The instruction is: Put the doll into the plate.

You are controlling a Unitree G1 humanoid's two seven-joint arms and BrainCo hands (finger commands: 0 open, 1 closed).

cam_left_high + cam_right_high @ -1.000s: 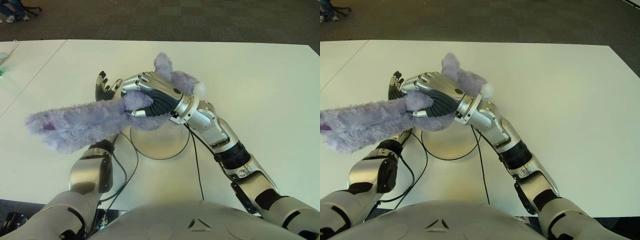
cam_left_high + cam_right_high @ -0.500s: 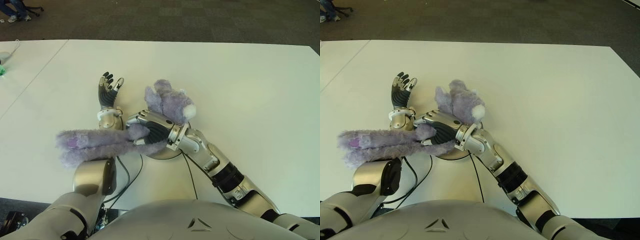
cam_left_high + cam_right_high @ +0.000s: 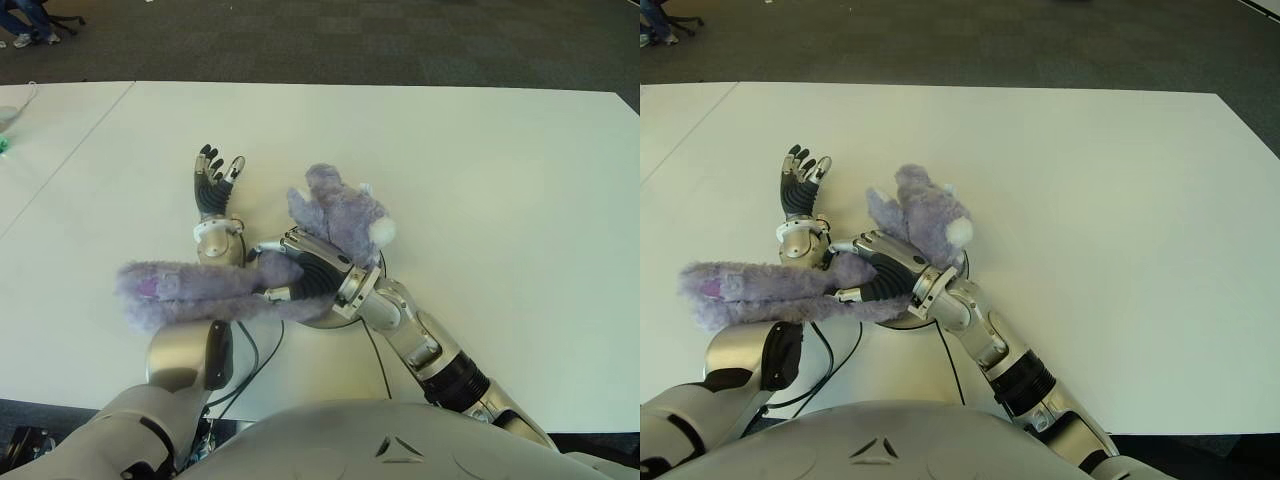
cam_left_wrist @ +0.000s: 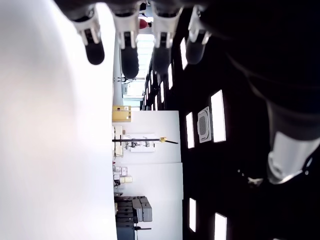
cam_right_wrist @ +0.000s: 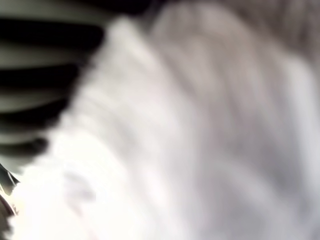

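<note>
Fluffy purple plush doll [image 3: 330, 215] lowered onto round white plate [image 3: 352, 328]; right hand [image 3: 305, 280] still clenched around it, release pending; left hand [image 3: 214, 180], ten o'clock, spread idle.

White table [image 3: 480, 160]; dark carpet [image 3: 350, 40] beyond; second table [image 3: 50, 130] alongside.

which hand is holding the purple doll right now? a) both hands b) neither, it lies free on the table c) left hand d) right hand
d: the right hand is curled around the middle of the purple doll over the plate, while the left hand shows beside it on the left with fingers spread and holding nothing.
</note>
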